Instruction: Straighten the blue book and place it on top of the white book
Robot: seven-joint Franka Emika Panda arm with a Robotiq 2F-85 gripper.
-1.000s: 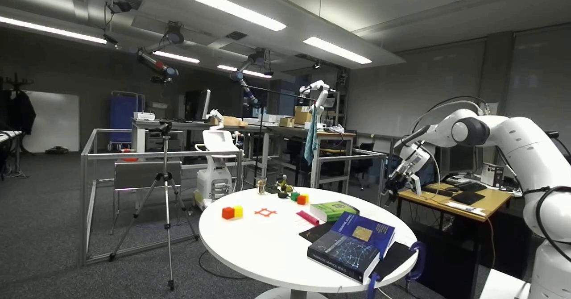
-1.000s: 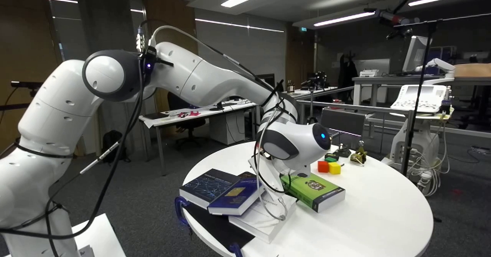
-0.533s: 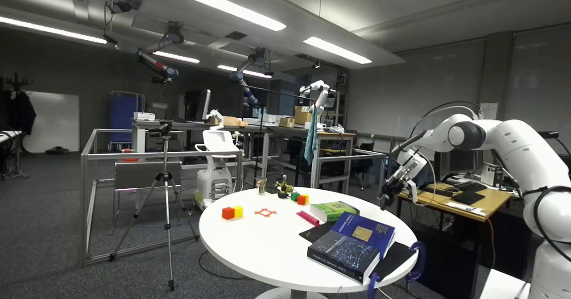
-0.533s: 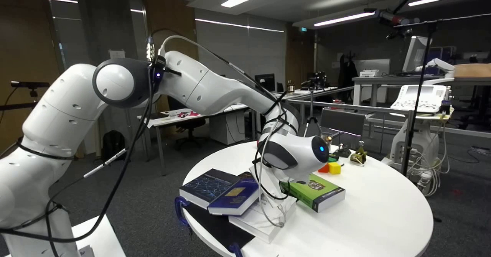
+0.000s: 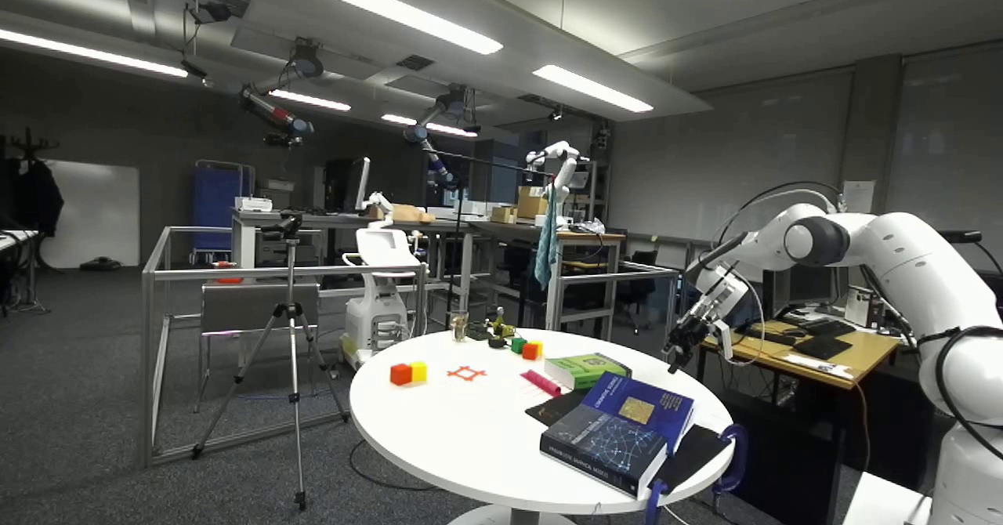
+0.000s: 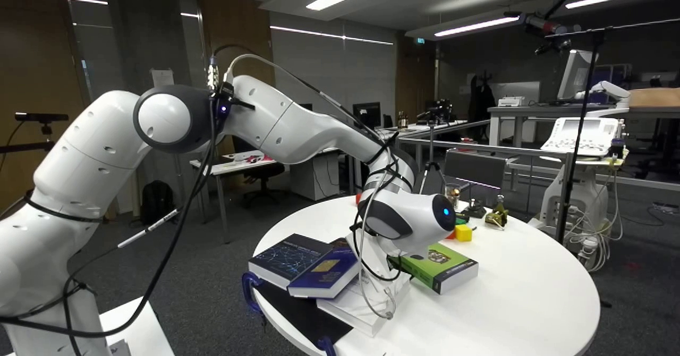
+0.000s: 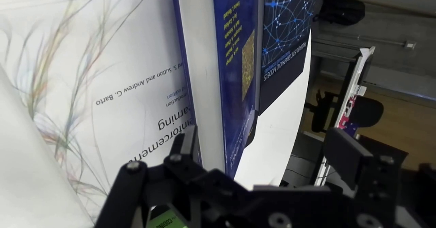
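In an exterior view the blue book point(image 6: 325, 272) is seen at nine o'clock on the round table point(image 6: 510, 308), tilted and askew, with the dark book point(image 6: 291, 256) at its ten o'clock and the white book point(image 6: 351, 306), partly overlapped by it, at its four o'clock. The green book point(image 6: 440, 264) is seen at the white book's two o'clock. In the wrist view the gripper point(image 7: 264, 144) is spread wide, part of the blue book being framed between its fingertips; whether it is touched cannot be told.
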